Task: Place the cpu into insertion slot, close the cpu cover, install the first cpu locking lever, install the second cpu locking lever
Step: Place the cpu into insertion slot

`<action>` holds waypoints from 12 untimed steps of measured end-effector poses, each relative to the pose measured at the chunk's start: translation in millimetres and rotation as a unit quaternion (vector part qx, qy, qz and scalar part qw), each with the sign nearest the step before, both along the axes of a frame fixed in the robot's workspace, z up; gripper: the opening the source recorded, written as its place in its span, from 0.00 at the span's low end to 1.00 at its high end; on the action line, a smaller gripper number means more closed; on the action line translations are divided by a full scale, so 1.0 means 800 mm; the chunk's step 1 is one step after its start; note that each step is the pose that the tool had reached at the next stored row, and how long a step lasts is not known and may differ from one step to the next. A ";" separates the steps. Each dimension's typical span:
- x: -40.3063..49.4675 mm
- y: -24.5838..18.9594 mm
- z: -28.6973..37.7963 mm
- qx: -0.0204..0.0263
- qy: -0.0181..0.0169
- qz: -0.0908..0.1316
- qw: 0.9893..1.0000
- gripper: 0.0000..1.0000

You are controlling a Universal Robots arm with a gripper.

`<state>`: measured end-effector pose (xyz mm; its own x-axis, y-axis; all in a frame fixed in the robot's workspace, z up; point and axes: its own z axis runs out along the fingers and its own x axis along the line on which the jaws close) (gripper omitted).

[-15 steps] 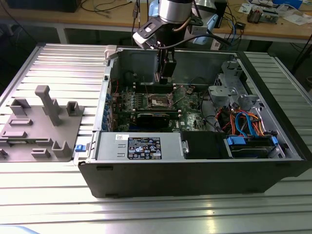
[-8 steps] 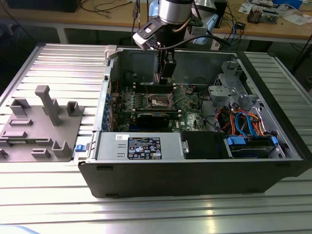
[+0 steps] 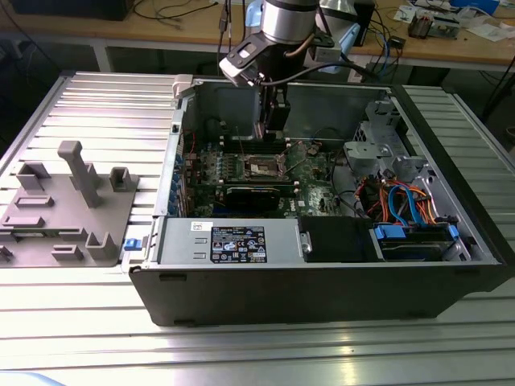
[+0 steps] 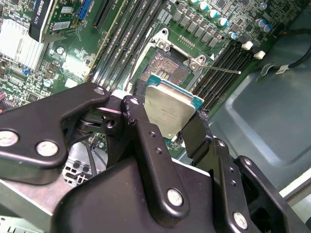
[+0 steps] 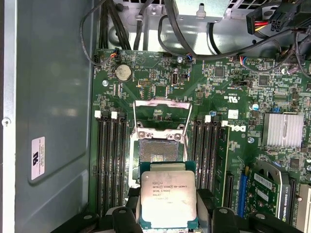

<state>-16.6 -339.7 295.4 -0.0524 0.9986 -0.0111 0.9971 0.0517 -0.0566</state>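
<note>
Just beside the insertion slot (image 5: 158,150), your gripper (image 5: 167,211) pinches the cpu (image 5: 167,189) by opposite edges, unseated; the cpu cover (image 5: 161,103) stands open. Placing is in hand; it likely calls for squaring the chip over that slot.

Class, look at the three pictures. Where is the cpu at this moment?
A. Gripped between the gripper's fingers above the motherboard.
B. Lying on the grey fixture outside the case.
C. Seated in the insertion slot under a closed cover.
A: in the first wrist view the cpu sits clamped in the gripper, while the insertion slot lies bare.
</note>
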 end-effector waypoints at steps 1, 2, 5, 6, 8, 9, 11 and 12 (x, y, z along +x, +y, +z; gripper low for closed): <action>0.000 0.0000 -0.0002 0.000 0.000 0.000 1.000 0.54; 0.000 0.0000 -0.0003 0.000 0.000 0.000 1.000 0.54; 0.000 0.0000 -0.0009 0.000 0.000 0.000 1.000 0.54; 0.000 0.0001 -0.0011 0.000 0.000 0.000 1.000 0.54; 0.000 0.0002 -0.0017 0.000 0.000 0.000 1.000 0.54; 0.000 0.0002 -0.0020 0.000 0.000 0.000 1.000 0.54; 0.000 0.0003 -0.0029 0.002 0.000 -0.002 1.000 0.54; 0.000 0.0002 -0.0034 0.003 0.000 -0.002 1.000 0.54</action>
<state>-16.6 -339.6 292.6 -0.0482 0.9988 -0.0059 0.9973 0.0478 -0.0563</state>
